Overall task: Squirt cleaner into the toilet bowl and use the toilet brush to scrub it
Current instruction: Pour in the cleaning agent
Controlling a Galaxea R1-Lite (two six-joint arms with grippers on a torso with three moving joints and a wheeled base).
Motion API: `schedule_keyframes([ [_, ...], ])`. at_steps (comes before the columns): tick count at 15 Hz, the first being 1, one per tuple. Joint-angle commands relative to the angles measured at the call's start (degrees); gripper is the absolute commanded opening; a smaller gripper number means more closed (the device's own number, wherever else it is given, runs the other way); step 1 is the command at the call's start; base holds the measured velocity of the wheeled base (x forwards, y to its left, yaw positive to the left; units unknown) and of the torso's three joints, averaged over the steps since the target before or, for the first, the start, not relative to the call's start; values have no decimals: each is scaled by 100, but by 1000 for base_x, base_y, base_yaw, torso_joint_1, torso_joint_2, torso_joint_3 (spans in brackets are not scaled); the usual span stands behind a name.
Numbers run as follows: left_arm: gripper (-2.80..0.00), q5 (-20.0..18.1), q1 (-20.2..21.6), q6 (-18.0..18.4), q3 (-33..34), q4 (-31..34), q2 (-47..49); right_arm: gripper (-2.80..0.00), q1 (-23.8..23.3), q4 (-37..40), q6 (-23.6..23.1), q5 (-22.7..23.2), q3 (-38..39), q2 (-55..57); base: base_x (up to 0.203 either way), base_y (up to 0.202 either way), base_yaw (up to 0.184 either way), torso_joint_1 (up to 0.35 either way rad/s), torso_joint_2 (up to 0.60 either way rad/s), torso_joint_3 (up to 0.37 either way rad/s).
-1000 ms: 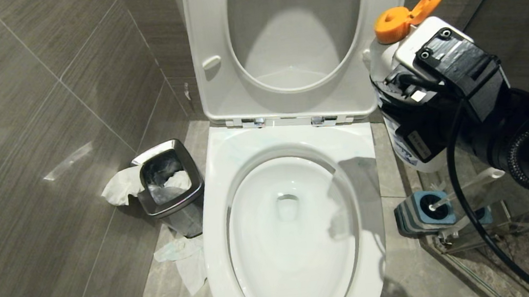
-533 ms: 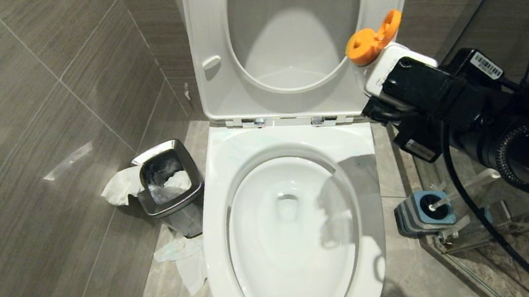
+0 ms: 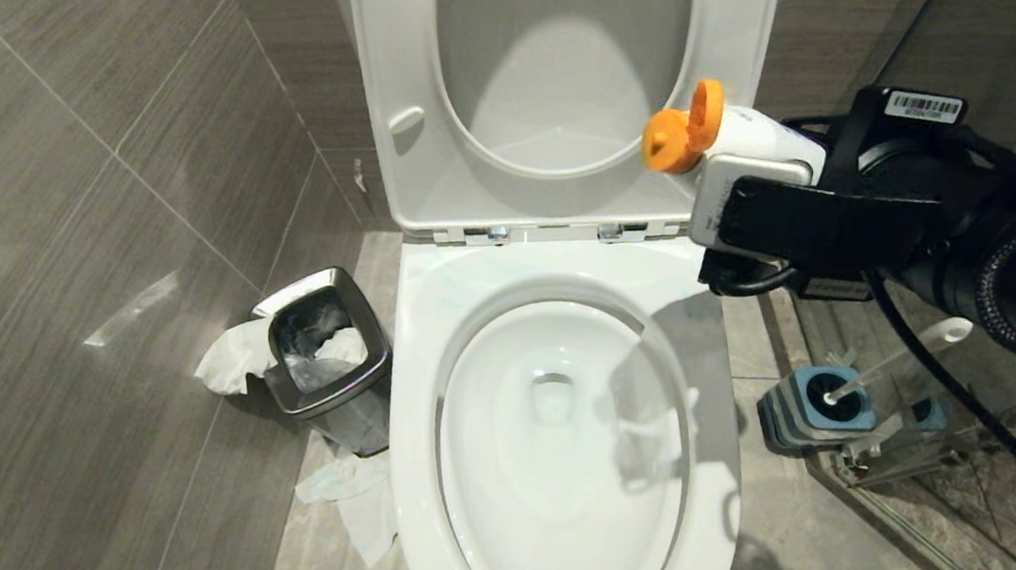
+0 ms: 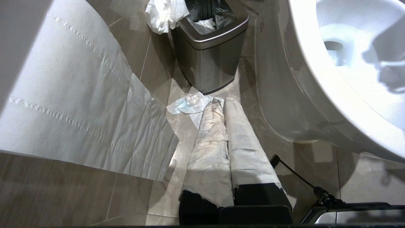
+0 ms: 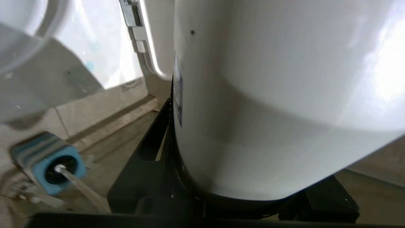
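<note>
My right gripper (image 3: 750, 208) is shut on a white cleaner bottle (image 3: 762, 137) with an orange flip cap (image 3: 676, 130). It holds the bottle tipped almost level beside the raised seat, with the cap pointing over the back right rim of the toilet bowl (image 3: 529, 481). No stream shows at the cap. The bottle body (image 5: 269, 95) fills the right wrist view. The toilet brush handle (image 3: 902, 352) leans out of a grey-and-blue holder (image 3: 809, 404) on the floor to the right; its head is hidden inside. My left gripper (image 4: 221, 102) hangs shut and empty low beside the bowl (image 4: 348, 69).
The seat and lid (image 3: 555, 195) stand raised against the wall. A steel waste bin (image 3: 327, 361) with tissue sits left of the toilet, and crumpled paper (image 3: 351, 500) lies on the floor. A hanging toilet paper sheet (image 4: 79, 110) is near the left arm. A glass partition runs along the right.
My right wrist has rolled. The bottle went from upright to nearly level, and its orange cap swung down and left toward the bowl. The left arm has not moved.
</note>
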Motion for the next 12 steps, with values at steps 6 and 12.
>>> schedule_keyframes([
  [6, -280, 0, 0, 6, 9, 2, 0, -280, 2, -26, -1553, -58, -75, 117, 0, 0, 0, 0, 0, 0],
  [12, -280, 0, 0, 6, 9, 2, 0, -280, 28, -44, -2752, -62, -290, 218, 0, 0, 0, 0, 0, 0],
])
